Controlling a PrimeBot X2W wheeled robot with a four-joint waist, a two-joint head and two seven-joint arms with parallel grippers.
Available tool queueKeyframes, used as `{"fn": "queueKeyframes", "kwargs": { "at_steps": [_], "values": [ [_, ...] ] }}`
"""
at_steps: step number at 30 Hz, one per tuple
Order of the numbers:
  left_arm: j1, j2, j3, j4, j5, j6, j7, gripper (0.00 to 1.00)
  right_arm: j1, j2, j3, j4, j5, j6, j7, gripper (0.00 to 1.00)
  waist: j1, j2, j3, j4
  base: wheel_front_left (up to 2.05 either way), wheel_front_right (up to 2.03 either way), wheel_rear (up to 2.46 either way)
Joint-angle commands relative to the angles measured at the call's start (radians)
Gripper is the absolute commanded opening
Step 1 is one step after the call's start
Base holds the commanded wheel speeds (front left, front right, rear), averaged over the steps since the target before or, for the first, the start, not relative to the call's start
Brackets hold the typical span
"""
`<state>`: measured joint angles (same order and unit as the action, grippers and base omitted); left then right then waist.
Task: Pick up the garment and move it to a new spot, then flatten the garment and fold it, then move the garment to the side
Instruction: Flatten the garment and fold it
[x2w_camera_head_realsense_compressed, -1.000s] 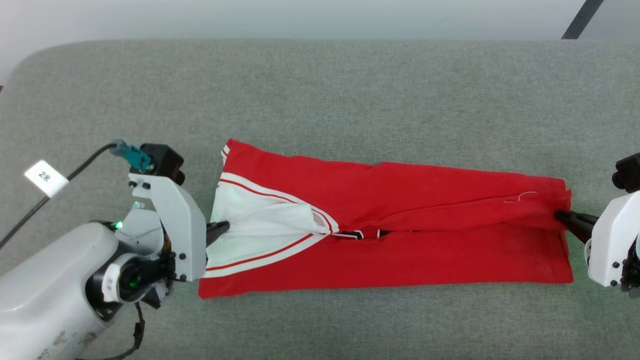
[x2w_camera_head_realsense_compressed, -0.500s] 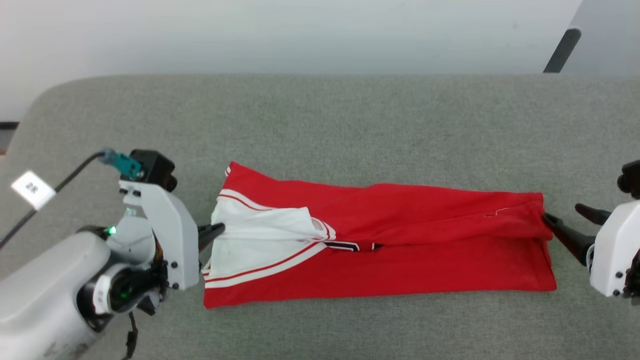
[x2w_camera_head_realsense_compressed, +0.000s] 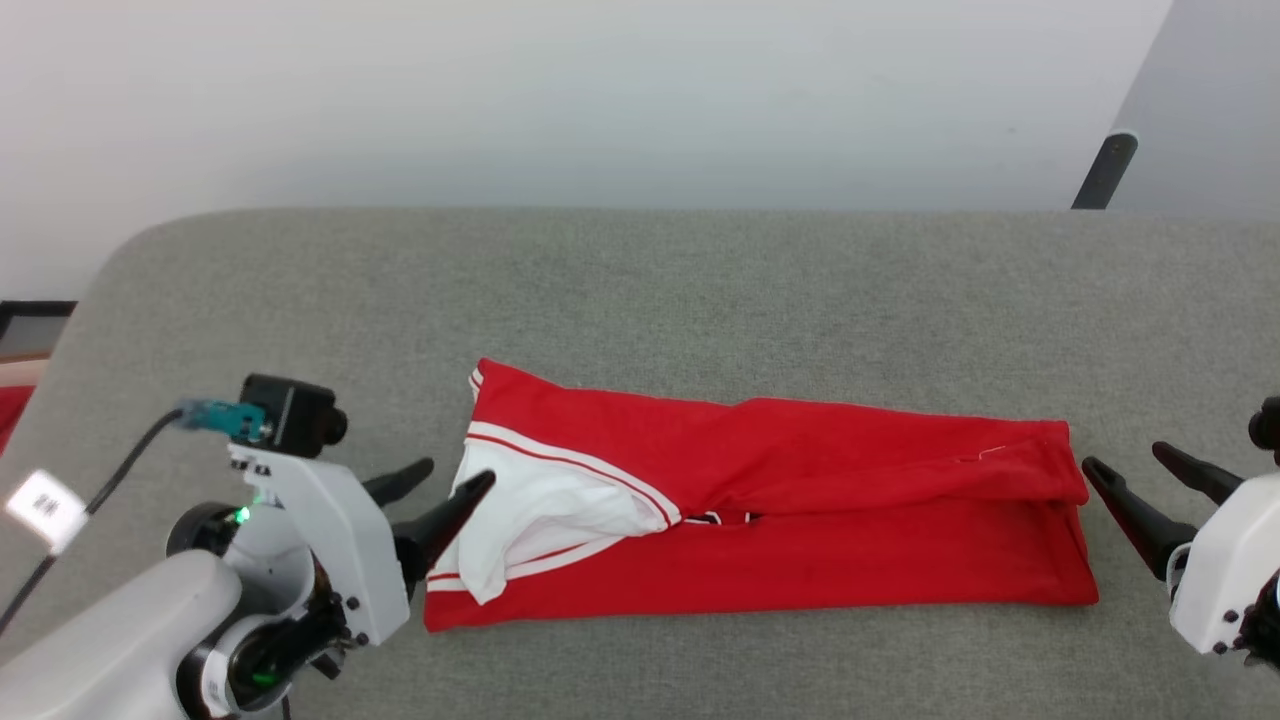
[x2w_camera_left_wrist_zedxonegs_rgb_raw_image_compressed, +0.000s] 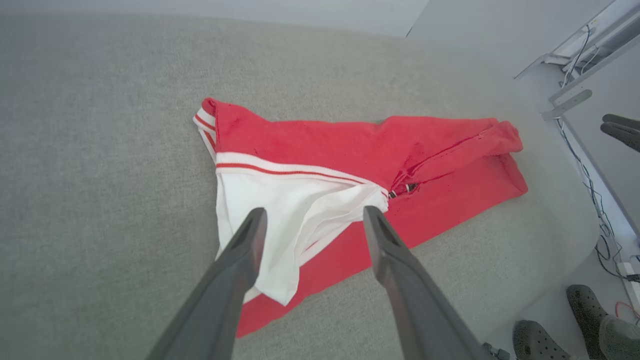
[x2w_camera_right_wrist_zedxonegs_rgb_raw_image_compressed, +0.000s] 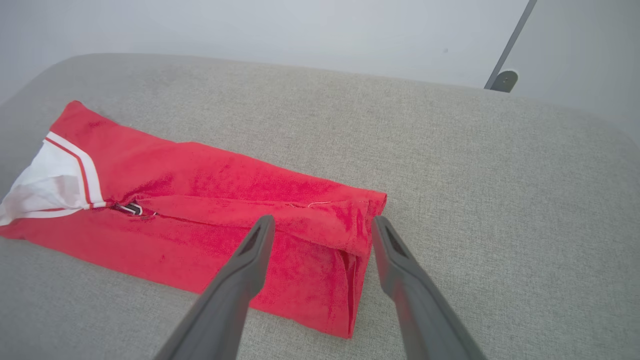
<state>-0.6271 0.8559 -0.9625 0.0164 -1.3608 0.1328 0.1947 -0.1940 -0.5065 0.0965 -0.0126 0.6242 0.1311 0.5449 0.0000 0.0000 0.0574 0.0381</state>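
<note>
Fingers (x2w_camera_head_realsense_compressed: 445, 520), dark and tapered, flank folded red garment (x2w_camera_head_realsense_compressed: 850, 470)

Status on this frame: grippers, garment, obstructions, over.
Left gripper open at white sleeve end, right gripper open off hem end, both empty. Garment folded into a long strip on the grey surface. No obstruction seen around it.

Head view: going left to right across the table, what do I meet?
White cable tag → left gripper, open → garment, folded into a long strip → right gripper, open.
</note>
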Motion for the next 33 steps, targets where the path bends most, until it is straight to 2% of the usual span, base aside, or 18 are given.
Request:
{"fn": "queueKeyframes", "kwargs": {
  "at_steps": [1, 5, 9, 12, 15, 21, 28, 33],
  "values": [
    [0.027, -0.006, 0.012, 0.007, 0.018, -0.018, -0.054, 1.0, 0.027, 0.011, -0.012, -0.009, -0.007, -0.001, -0.027, 1.0, 0.0, 0.0, -0.014, 0.007, 0.0, 0.0, 0.0],
    [0.061, -0.009, 0.037, 0.02, 0.065, -0.061, -0.201, 1.0, 0.059, 0.03, -0.024, -0.006, -0.029, -0.001, -0.08, 1.0, 0.0, 0.0, -0.029, 0.014, 0.0, 0.0, 0.0],
    [0.105, -0.005, 0.071, 0.046, 0.134, -0.075, -0.383, 1.0, 0.084, 0.04, -0.028, 0.017, -0.047, -0.001, -0.116, 1.0, 0.0, 0.0, -0.044, 0.018, 0.0, 0.0, 0.0],
    [0.153, -0.023, 0.112, 0.067, 0.17, -0.077, -0.447, 1.0, 0.097, 0.042, -0.039, 0.043, -0.054, -0.001, -0.126, 1.0, 0.0, 0.0, -0.053, 0.026, 0.0, 0.0, 0.0],
    [0.189, -0.038, 0.151, 0.076, 0.204, -0.073, -0.458, 1.0, 0.105, 0.044, -0.045, 0.06, -0.053, -0.001, -0.13, 1.0, 0.0, 0.0, -0.057, 0.032, 0.0, 0.0, 0.0],
    [0.354, -0.148, 0.427, 0.057, 0.342, -0.074, -0.459, 1.0, 0.107, 0.035, -0.073, 0.108, -0.043, -0.001, -0.115, 1.0, 0.0, 0.0, -0.054, 0.053, 0.0, 0.0, 0.0],
    [0.499, -0.269, 0.65, 0.035, 0.487, -0.132, -0.459, 1.0, 0.066, 0.016, -0.095, 0.156, -0.031, -0.001, -0.054, 1.0, 0.0, 0.0, -0.008, 0.082, 0.0, 0.0, 0.0],
    [0.54, -0.358, 0.764, 0.039, 0.557, -0.19, -0.459, 1.0, 0.022, 0.0, -0.107, 0.186, -0.022, -0.001, -0.01, 1.0, 0.0, 0.0, 0.044, 0.106, 0.0, 0.0, 0.0]
  ]
}}
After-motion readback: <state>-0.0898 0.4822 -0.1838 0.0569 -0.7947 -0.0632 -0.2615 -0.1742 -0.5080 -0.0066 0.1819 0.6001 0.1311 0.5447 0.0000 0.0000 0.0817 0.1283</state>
